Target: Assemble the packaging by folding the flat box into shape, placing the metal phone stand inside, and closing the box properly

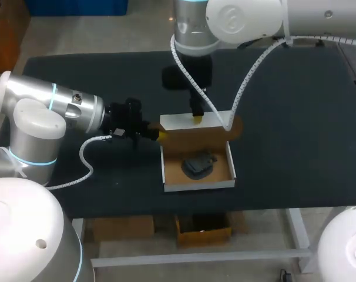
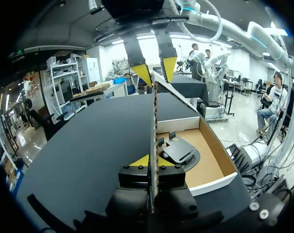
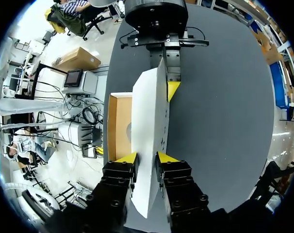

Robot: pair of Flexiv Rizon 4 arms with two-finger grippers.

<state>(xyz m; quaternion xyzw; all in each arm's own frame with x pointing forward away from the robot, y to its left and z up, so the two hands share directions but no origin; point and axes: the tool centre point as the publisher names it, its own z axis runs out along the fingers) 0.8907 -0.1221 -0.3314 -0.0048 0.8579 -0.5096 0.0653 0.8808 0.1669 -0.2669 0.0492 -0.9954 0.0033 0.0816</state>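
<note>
The cardboard box tray (image 1: pixel 198 185) lies near the table's front edge with the dark metal phone stand (image 1: pixel 198 165) inside it. Its white lid (image 1: pixel 195 121) stands upright along the tray's far side. My left gripper (image 1: pixel 157 134) is shut on the lid's left end; in the left wrist view the lid (image 2: pixel 154 126) rises edge-on from between that gripper's (image 2: pixel 154 162) tips, with the stand (image 2: pixel 178 151) beside it. My right gripper (image 1: pixel 197 119) comes down from above and straddles the lid's top edge (image 3: pixel 149 111), its tips (image 3: pixel 148 158) closed on it.
The black tabletop (image 1: pixel 284 117) spreads wide to the right and behind the box. A white coiled cable (image 1: pixel 248 76) hangs from my right arm over the lid's right end. Another cable (image 1: pixel 87 161) loops on the table by my left arm.
</note>
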